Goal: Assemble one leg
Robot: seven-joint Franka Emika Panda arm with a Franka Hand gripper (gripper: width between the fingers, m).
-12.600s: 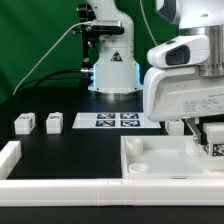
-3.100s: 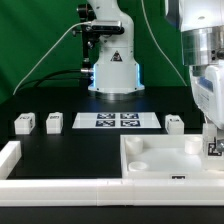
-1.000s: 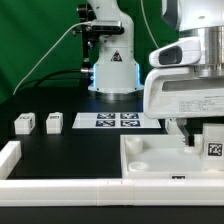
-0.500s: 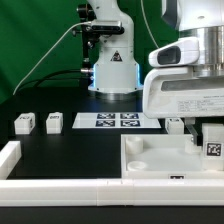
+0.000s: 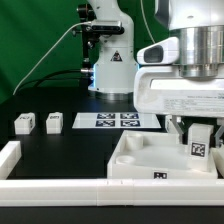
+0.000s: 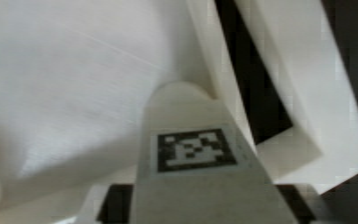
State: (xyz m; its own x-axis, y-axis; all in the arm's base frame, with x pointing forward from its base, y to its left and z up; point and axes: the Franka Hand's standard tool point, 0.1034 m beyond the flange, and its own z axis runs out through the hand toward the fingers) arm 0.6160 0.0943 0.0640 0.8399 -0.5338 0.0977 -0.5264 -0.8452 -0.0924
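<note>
1. Exterior view: the gripper (image 5: 201, 150) grasps a leg (image 5: 200, 143), held upright over the white tray piece (image 5: 135, 156), at the exterior view's right. Three more legs (image 5: 24, 123) (image 5: 54, 122) stand near the marker board (image 5: 112, 121).
2. Wrist view: the held leg (image 6: 201, 150) shows its marker, tray surface (image 6: 69, 90) behind it.
</note>
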